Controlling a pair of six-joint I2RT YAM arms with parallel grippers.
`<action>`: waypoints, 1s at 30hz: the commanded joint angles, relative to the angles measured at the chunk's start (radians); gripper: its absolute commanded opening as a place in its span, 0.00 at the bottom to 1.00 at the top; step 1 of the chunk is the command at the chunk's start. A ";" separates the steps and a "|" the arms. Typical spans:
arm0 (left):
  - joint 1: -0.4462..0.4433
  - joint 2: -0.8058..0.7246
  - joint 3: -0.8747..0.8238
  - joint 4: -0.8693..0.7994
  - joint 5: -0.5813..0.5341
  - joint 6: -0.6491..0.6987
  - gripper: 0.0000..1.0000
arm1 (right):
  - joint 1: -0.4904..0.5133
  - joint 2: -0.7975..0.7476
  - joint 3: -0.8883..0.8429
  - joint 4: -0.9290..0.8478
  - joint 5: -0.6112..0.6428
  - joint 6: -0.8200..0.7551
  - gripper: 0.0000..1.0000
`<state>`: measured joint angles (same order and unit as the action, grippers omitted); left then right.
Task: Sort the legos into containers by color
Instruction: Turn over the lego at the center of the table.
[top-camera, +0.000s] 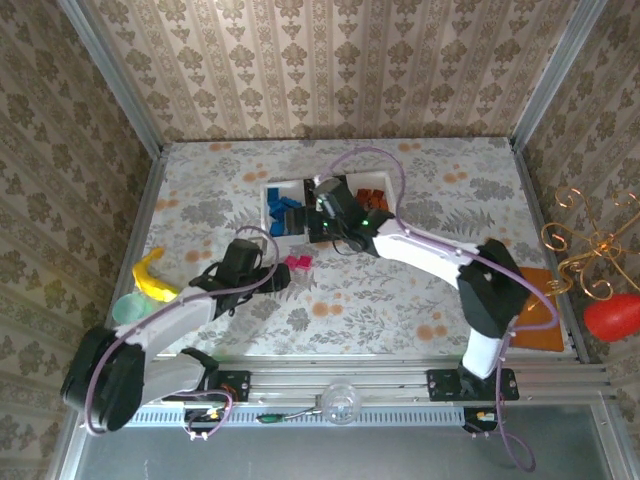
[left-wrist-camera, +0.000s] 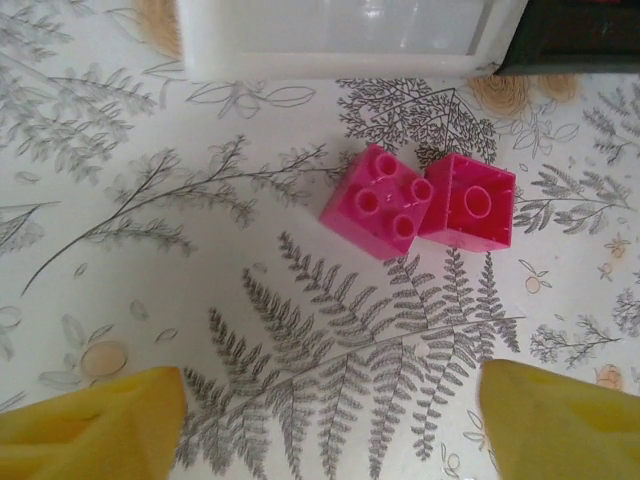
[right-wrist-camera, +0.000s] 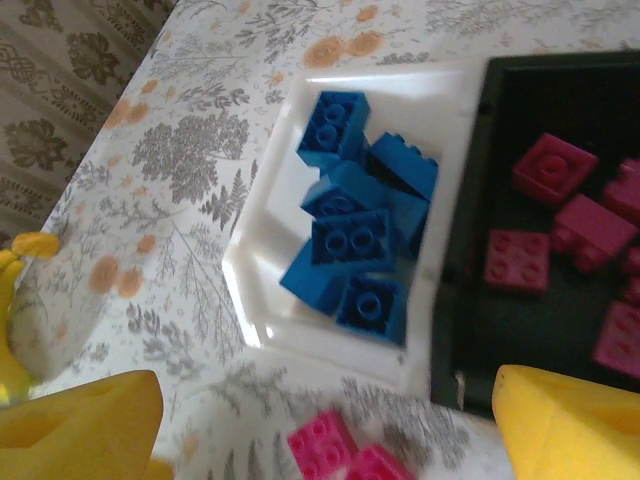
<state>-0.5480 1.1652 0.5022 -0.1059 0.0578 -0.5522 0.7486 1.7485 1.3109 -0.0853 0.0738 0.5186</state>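
Observation:
Two magenta-pink legos (left-wrist-camera: 378, 200) (left-wrist-camera: 468, 200) lie side by side on the floral cloth, just in front of the containers' near wall (left-wrist-camera: 330, 45). My left gripper (left-wrist-camera: 330, 430) is open, a short way back from this pair (top-camera: 298, 263), with bare cloth between its yellow fingertips (left-wrist-camera: 90, 425). My right gripper (right-wrist-camera: 325, 430) is open and hovers above the row of trays (top-camera: 272, 190). Below it the white tray (right-wrist-camera: 270, 300) holds several blue legos (right-wrist-camera: 360, 240), and the black tray (right-wrist-camera: 470, 300) holds several pink ones (right-wrist-camera: 555, 170). Orange-brown legos (top-camera: 372, 197) sit in the far right tray.
A yellow banana toy (top-camera: 152, 275) and a pale green cup (top-camera: 130, 308) lie at the left edge beside the left arm. An orange-brown board (top-camera: 540, 300) rests at the right edge. A red object (top-camera: 612, 318) and a gold wire stand (top-camera: 590, 240) stand in front of the right wall.

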 joint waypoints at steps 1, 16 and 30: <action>0.006 0.096 0.060 0.078 0.021 0.030 0.73 | -0.001 -0.093 -0.113 0.059 0.034 0.008 0.87; 0.029 0.305 0.093 0.075 -0.118 0.017 0.46 | -0.008 -0.285 -0.308 0.037 0.030 0.005 0.88; -0.006 -0.176 -0.010 -0.103 -0.105 -0.060 0.64 | 0.086 0.131 -0.100 -0.057 0.145 0.174 0.87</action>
<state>-0.5293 1.0622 0.4450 -0.1459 -0.0315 -0.5888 0.8246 1.8370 1.1469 -0.1059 0.1463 0.6170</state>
